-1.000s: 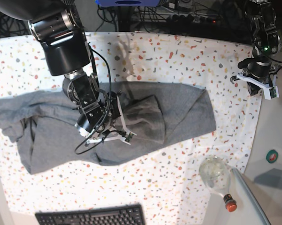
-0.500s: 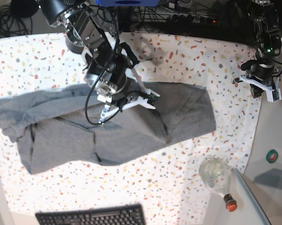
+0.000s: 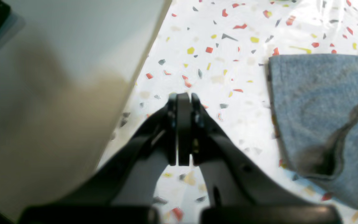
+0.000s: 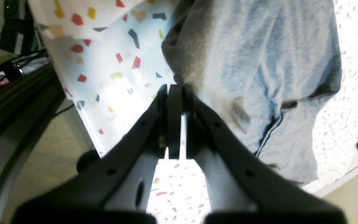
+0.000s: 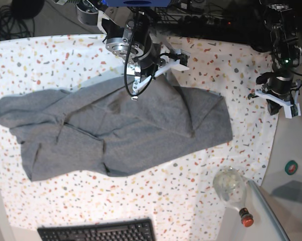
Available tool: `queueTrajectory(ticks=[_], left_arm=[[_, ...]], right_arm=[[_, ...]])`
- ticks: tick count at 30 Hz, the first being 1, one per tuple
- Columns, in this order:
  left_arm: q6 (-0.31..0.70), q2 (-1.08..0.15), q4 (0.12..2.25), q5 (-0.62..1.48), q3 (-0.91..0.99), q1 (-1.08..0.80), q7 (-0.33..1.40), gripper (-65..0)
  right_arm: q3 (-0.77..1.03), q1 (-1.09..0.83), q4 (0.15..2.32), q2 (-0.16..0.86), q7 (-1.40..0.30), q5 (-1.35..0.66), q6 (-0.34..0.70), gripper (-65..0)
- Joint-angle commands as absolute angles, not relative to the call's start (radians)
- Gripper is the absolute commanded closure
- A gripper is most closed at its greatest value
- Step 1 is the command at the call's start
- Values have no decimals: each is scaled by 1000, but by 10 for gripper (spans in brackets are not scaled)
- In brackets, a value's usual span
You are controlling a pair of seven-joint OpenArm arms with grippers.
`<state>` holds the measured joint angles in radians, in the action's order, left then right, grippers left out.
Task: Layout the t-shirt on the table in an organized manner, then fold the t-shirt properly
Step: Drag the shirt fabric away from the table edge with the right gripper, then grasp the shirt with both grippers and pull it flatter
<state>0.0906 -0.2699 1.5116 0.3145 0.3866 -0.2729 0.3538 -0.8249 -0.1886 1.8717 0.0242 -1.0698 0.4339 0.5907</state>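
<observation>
One grey t-shirt [image 5: 115, 133] is seen on the counter [image 5: 201, 196], spread across its middle but wrinkled, with several folds and one flap turned over near its centre. At the far edge of the t-shirt the right gripper [image 5: 151, 75] is found; its jaws are pressed together, and in the right wrist view [image 4: 174, 93] a small ridge of the grey cloth meets their tips, though a real pinch cannot be confirmed. The left gripper [image 5: 279, 100] is placed well apart from the t-shirt, over the counter's speckled cloth near its side edge; its jaws [image 3: 182, 102] are together and nothing is between them. Near the t-shirt's front side, one clear bottle [image 5: 233, 193] with a red cap and one black keyboard [image 5: 98, 232] are counted.
</observation>
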Motion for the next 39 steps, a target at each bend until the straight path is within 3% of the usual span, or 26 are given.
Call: queueTrajectory(ticks=[1, 5, 8, 10, 15, 20, 23, 31, 39], left_arm=[[102, -274, 1537, 318, 357, -265, 331, 0], [101, -248, 1529, 318, 222, -225, 328, 0], [99, -183, 1509, 318, 177, -165, 329, 0], [99, -133, 1474, 309, 150, -114, 329, 0], [96, -88, 1314, 308, -8, -27, 323, 0], [96, -87, 1224, 309, -140, 1, 321, 0], [96, -94, 1222, 309, -154, -19, 321, 0], [96, -147, 1231, 309, -147, -128, 323, 0], [96, -194, 1339, 318, -145, -188, 321, 0]], right_arm=[[-845, -219, 1896, 8, -1102, 438, 588, 0], [-811, -219, 1923, 21, -1196, 435, 588, -20], [-754, -220, 1989, 58, -1176, 438, 587, -198], [-625, -199, 1995, 51, -1141, 440, 581, -279], [-263, -41, 1863, 15, -1020, 455, 504, -285], [-68, 179, 1526, 8, -949, 452, 397, -291], [-21, 263, 1365, -7, -917, 452, 361, -291], [47, 395, 966, -36, -688, 453, 111, -293], [110, 397, 921, -31, -682, 461, 54, -287]])
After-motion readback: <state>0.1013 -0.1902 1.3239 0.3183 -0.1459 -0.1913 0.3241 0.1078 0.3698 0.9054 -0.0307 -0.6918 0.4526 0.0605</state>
